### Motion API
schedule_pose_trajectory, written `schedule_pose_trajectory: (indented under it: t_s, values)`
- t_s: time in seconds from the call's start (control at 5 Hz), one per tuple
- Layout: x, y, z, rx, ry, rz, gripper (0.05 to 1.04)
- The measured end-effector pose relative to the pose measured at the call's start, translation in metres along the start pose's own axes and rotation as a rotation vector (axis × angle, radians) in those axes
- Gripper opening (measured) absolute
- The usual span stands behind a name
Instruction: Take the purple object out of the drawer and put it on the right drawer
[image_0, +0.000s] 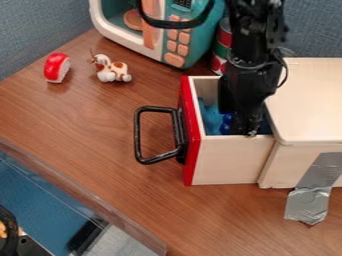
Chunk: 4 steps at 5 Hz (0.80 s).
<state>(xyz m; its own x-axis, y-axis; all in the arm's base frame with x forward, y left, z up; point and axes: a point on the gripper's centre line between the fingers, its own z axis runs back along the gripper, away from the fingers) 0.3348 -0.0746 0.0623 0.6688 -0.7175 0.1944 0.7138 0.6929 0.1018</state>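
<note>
1. At the lower left corner, a black object (9, 230), cut off; cannot name it.
2. Farther up, a red-and-white toy (57, 68), then a brown-and-white toy animal (111, 69).
3. At the top, a teal toy microwave (206, 35), with print on its display too small to read; cut off above.
4. Behind the arm, a stack of tins (224, 38) with red and green labels, partly hidden.
5. Inside the open drawer (224, 162), light blue (212, 119) and dark blue (227, 121) objects, partly hidden; cannot tell which counts as purple.
6. Over these, the gripper (249, 127); cannot tell its state.
7. At right, a wooden cabinet (308, 92), cut off, with silver tape (309, 200).
</note>
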Motion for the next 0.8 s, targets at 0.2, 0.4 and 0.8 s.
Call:
schedule_pose_trajectory:
  t_s: [0.2, 0.4, 0.8]
  values:
    - [-0.002, 0.002, 0.0, -0.012, -0.004, 0.013, 0.796]
    - [-0.004, 0.004, 0.015, -0.015, -0.043, 0.021, 0.796]
    - [-0.029, 0.018, 0.075, 0.034, -0.118, 0.097, 0.796]
